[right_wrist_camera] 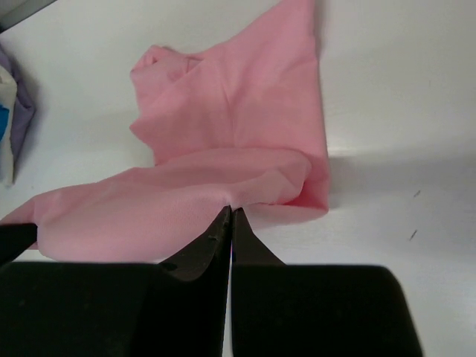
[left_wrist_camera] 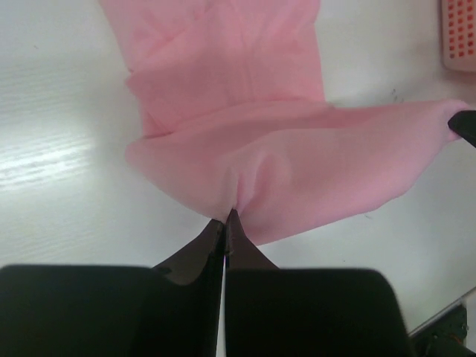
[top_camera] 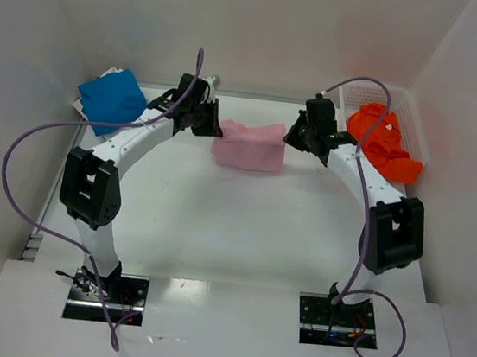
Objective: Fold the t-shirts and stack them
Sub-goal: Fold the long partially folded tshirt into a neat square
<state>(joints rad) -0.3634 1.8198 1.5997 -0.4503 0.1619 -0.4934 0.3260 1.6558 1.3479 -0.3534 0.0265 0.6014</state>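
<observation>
A pink t-shirt [top_camera: 249,148] hangs stretched between my two grippers at the back middle of the table, its lower part resting on the surface. My left gripper [top_camera: 210,125] is shut on its left edge; the left wrist view shows the jaws pinching the pink cloth [left_wrist_camera: 245,149] at the tips [left_wrist_camera: 227,217]. My right gripper [top_camera: 296,139] is shut on the right edge; the right wrist view shows the cloth [right_wrist_camera: 230,141] pinched at the tips [right_wrist_camera: 230,212]. A folded blue t-shirt [top_camera: 111,97] lies at the back left.
A white basket [top_camera: 407,106] at the back right holds crumpled orange t-shirts [top_camera: 382,142]. White walls close in the table on the left, back and right. Purple cables loop from both arms.
</observation>
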